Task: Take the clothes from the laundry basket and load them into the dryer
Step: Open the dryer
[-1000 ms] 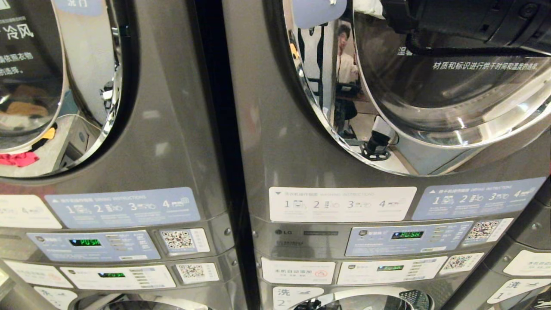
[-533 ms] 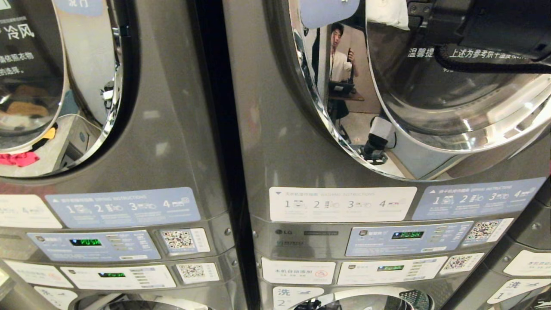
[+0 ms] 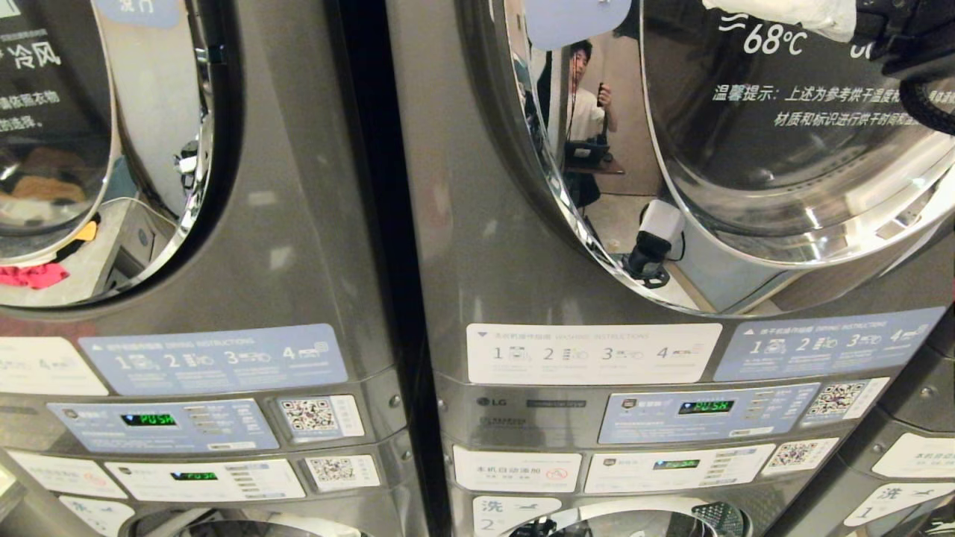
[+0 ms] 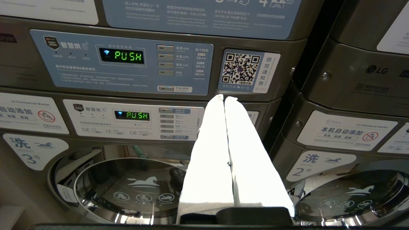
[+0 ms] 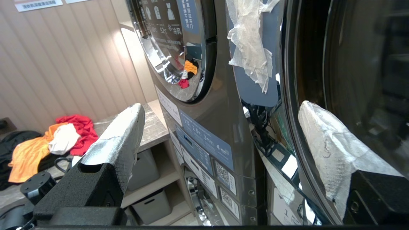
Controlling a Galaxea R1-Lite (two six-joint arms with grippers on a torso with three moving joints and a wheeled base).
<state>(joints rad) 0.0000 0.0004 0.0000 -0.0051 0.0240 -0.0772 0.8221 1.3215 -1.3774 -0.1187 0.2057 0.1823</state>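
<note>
The right-hand dryer has a round glass door with a chrome rim. My right gripper is open and empty, held up beside that door. One taped finger lies close against the door glass, the other finger stands out in the room. The head view catches only a white-taped finger and the black arm at the top right corner. Red, orange, white and black clothes lie piled on a marble counter. The laundry basket is out of view. My left gripper is shut and empty, parked low before the control panels.
A second dryer stands to the left, its door mirroring coloured clothes. Washers sit below the control panels. Grey bins fill the shelves under the counter. A person shows mirrored in the right door's rim.
My right arm has risen toward the top right corner of the head view, uncovering the door's printed text. The door's chrome rim has shifted slightly right. The left arm has not moved.
</note>
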